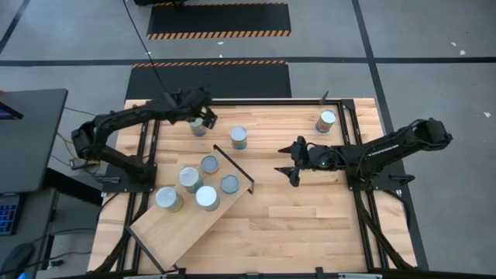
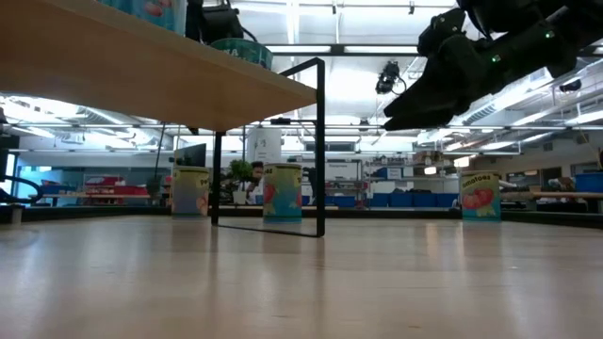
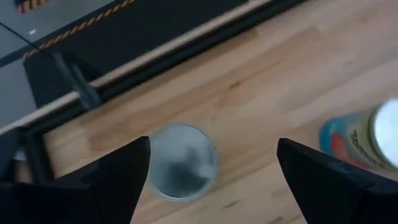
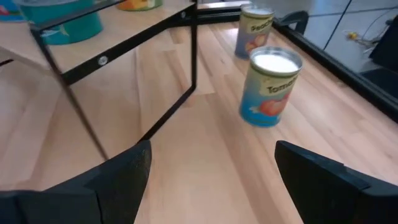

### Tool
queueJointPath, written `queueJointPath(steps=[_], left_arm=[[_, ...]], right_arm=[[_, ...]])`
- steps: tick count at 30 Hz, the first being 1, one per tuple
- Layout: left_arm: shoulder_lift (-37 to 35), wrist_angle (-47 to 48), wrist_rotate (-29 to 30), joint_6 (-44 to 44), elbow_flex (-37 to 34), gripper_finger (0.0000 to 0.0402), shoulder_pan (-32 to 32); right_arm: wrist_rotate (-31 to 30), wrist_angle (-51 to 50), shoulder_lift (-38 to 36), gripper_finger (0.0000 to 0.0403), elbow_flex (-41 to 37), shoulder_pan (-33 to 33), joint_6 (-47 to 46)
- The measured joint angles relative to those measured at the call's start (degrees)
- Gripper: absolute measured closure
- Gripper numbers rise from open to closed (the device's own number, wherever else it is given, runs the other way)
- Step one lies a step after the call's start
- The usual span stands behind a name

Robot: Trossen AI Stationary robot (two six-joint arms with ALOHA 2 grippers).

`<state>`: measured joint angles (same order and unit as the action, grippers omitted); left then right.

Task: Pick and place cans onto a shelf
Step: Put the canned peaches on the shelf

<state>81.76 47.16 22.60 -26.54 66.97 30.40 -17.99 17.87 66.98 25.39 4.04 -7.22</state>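
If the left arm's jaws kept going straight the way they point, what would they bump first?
Probably the can right below. The left gripper points down at the tabletop with open jaws, and that can's silver top sits between them in its wrist view. How far above it hangs is unclear.

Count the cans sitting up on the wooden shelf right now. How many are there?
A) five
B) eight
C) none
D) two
A: the high view shows five silver tops clustered on the shelf, such as this can, while three others stand down on the tabletop.
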Motion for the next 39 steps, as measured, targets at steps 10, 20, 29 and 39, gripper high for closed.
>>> queueJointPath(steps=[10, 20, 29, 39], left_arm=[[0.07, -7.42, 2.79, -8.94, -9.25, 0.0044, -3.35], [-0.02, 0.34, -2.51, -16.13, -1.21, 0.0044, 0.79], [0.0, 8.8, -3.59, -32.38, 1.15, 0.0044, 3.92], [0.07, -0.4, -6.97, -34.03, -0.13, 0.0045, 4.82]], right_arm=[[6.11, -1.37, -1.69, 0.0054, 1.23, -10.07, 9.32], [6.2, -19.25, -5.37, 0.0054, 13.56, -22.01, 12.5], [12.11, -34.72, -8.61, 0.0054, 26.46, -23.81, -4.13], [10.57, -34.32, -7.21, 0.0054, 28.0, -24.37, -5.79]])
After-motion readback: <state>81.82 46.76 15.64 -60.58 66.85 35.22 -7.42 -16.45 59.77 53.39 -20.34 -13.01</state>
